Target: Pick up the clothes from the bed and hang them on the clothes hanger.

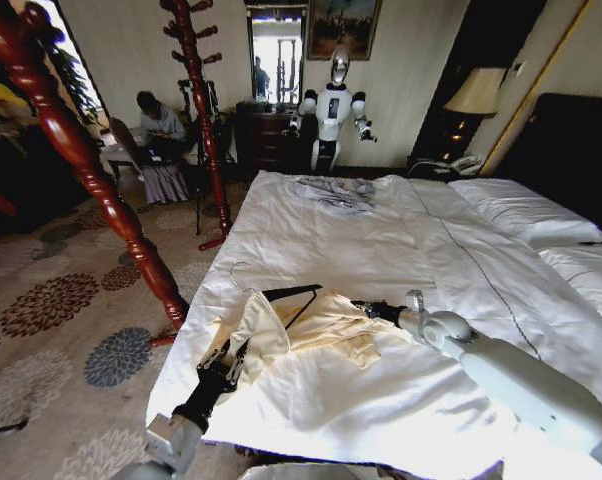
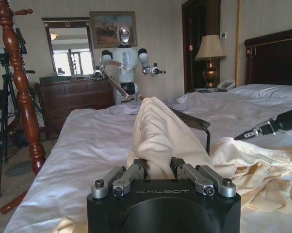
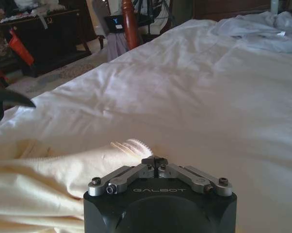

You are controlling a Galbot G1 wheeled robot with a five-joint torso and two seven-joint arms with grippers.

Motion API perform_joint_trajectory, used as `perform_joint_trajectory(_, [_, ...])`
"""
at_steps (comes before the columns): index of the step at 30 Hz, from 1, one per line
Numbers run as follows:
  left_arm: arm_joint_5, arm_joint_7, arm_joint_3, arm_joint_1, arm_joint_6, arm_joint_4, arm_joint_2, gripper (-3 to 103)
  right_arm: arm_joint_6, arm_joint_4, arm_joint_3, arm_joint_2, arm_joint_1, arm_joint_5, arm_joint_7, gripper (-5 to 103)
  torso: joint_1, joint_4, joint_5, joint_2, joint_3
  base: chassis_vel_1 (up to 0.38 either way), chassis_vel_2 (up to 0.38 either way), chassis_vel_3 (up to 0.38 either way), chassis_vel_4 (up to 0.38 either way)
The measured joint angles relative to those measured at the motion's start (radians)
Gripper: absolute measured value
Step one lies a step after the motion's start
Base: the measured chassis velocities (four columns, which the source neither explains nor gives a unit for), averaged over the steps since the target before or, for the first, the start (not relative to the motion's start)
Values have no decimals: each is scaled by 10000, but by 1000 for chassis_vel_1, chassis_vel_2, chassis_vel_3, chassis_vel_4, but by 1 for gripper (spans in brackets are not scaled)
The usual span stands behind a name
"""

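Cream-yellow and thin, the clothes [image 1: 326,335] lay near the foot corner of the bed [image 1: 331,240], with one part already pulled over an end of the clothes hanger [image 1: 286,295]. The hanger was held up above the sheet and its silver hook pointed toward the bed edge.

The left gripper [image 1: 226,362] was at the bed's left edge, and its fingers were closed on a raised fold of the shirt, as the left wrist view showed [image 2: 158,170]. The fabric stood up from the jaws and went over the black hanger bar [image 2: 192,121].

The right gripper [image 1: 366,308] was low above the sheet just beside the shirt's far side. In the right wrist view its fingertips met together [image 3: 155,161], touching the ribbed edge of the shirt [image 3: 131,145]; whether any cloth was pinched between them, I could not tell.

The step in hand seemed to be dressing the hanger. To do it well, the left arm should keep the fold tight and lift it gently, so that the thin cloth does not slip off. The right gripper should take the opposite shoulder and not the sheet under it. The grey garment [image 1: 333,192] farther up the bed should be left alone.
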Motion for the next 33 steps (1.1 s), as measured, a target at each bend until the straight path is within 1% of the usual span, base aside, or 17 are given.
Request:
perform_joint_trajectory(1, [59,59,35,52,25,-15,22,24,-10,107,261,-65,-94,122,102,0,0,0,2,0,0,0,0,0,0])
perform_joint_trajectory(2, [59,59,35,52,25,-15,22,24,-10,107,261,-65,-94,122,102,0,0,0,2,0,0,0,0,0,0])
perform_joint_trajectory(4, [184,161,80,139,46,-16,55,24,-26,258,602,-160,-219,321,257,0,0,0,0,0,0,0,0,0,0])
perform_joint_trajectory(6, [458,361,190,281,49,25,130,24,-87,579,1286,-350,-528,693,484,0,0,0,1,0,0,0,0,0,0])
perform_joint_trajectory(7, [458,361,190,281,49,25,130,24,-87,579,1286,-350,-528,693,484,0,0,0,1,0,0,0,0,0,0])
perform_joint_trajectory(10, [651,567,354,345,53,34,287,24,-137,1020,1916,-583,-883,965,704,0,-1,0,3,0,0,0,0,0,0])
perform_joint_trajectory(15, [676,578,530,198,98,161,406,24,-215,1624,2547,-831,-1255,1239,1000,0,0,0,1,0,0,0,0,0,0])
perform_joint_trajectory(16, [662,565,573,83,110,236,479,24,-234,1909,2727,-979,-1368,1455,1183,0,-1,0,2,0,0,0,0,0,0])
perform_joint_trajectory(20, [531,527,627,-148,182,313,582,24,-244,2264,2886,-1185,-1451,1711,1359,0,-1,0,1,1,0,0,0,0,0])
perform_joint_trajectory(21, [312,467,718,-570,313,399,713,24,-265,2582,2988,-1333,-1446,1966,1578,0,-1,1,1,0,0,0,0,0,0])
perform_joint_trajectory(23, [-67,377,883,-1267,486,500,864,24,-324,2902,3054,-1389,-1343,2218,1819,0,0,0,1,0,0,0,0,0,0])
perform_joint_trajectory(24, [-67,377,883,-1267,486,500,864,24,-324,2902,3054,-1389,-1343,2218,1819,0,0,0,1,0,0,0,0,0,0])
perform_joint_trajectory(26, [-418,304,1114,-1889,639,593,970,24,-366,3157,3096,-1426,-1246,2441,2037,0,0,1,1,0,1,0,0,0,0])
perform_joint_trajectory(28, [-758,274,1708,-2848,791,792,1119,24,-452,3613,3127,-1515,-1060,2885,2411,0,0,0,1,0,1,0,0,0,0])
perform_joint_trajectory(29, [-810,254,1929,-3154,826,874,1151,24,-475,3764,3143,-1551,-995,3013,2509,0,0,-1,1,0,1,0,0,0,0])
perform_joint_trajectory(30, [-810,254,1929,-3154,826,874,1151,24,-475,3764,3143,-1551,-995,3013,2509,0,0,-1,1,0,1,0,0,0,0])
perform_joint_trajectory(33, [-1141,81,2858,-4458,1072,1211,1132,24,-522,4313,3302,-1735,-778,3466,2860,0,0,-1,0,0,1,0,0,0,0])
